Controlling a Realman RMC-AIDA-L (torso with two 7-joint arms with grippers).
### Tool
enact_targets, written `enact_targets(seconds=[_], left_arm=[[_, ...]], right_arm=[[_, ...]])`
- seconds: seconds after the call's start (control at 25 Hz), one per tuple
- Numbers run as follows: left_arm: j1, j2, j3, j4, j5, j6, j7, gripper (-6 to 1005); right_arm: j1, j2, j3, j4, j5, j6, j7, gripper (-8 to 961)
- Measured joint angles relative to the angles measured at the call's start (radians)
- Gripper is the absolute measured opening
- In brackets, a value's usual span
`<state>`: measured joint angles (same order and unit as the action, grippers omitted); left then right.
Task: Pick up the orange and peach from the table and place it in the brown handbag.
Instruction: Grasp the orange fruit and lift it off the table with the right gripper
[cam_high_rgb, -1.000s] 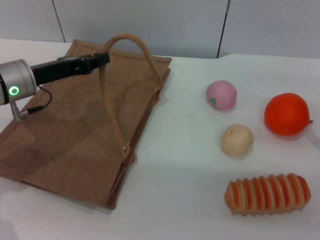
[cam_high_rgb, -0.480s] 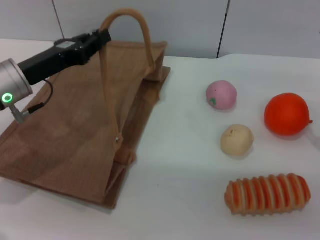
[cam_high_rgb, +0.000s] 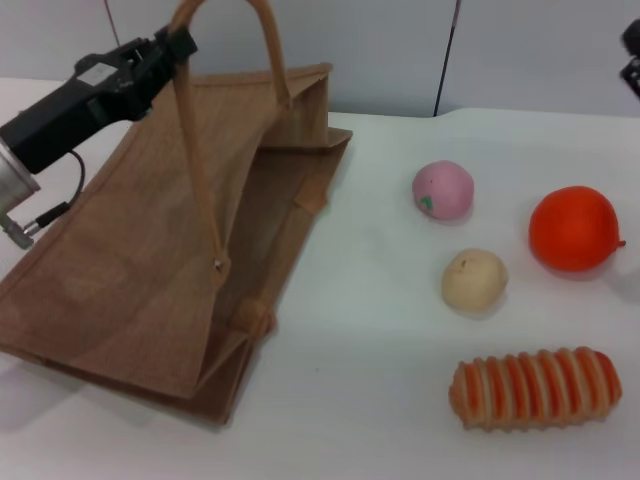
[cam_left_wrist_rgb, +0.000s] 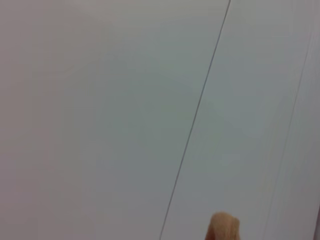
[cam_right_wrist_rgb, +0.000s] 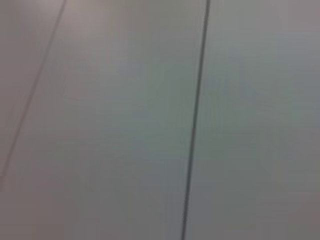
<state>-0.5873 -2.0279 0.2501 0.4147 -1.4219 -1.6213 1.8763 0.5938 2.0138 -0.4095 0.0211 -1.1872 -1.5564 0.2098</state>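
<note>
The brown handbag (cam_high_rgb: 150, 270) stands tilted on the left of the table, its mouth spread open toward the right. My left gripper (cam_high_rgb: 180, 42) is shut on one arched handle (cam_high_rgb: 195, 170) near its top and holds it up. A bit of that handle (cam_left_wrist_rgb: 223, 227) shows in the left wrist view. The pink peach (cam_high_rgb: 443, 189) lies right of the bag. The orange (cam_high_rgb: 573, 228) lies farther right. My right gripper (cam_high_rgb: 632, 55) just shows at the upper right edge, high above the table.
A pale beige-yellow ball (cam_high_rgb: 474, 279) lies in front of the peach. A striped orange-and-cream ridged loaf (cam_high_rgb: 535, 388) lies near the front right. The white table (cam_high_rgb: 360, 350) is backed by a grey panelled wall (cam_high_rgb: 380, 50). The right wrist view shows only wall.
My left gripper has risen and moved left with the handle, pulling the bag from lying flat to tilted and open. My right gripper has come into view at the upper right.
</note>
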Motion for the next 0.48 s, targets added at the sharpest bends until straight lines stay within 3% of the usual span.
enact_targets(seconds=[0.48], left_arm=[[0.022, 0.003, -0.107, 0.005, -0.002, -0.124, 0.033, 127]], right_arm=[[0.005, -0.001, 0.000, -0.126, -0.193, 0.084, 0.198, 850]])
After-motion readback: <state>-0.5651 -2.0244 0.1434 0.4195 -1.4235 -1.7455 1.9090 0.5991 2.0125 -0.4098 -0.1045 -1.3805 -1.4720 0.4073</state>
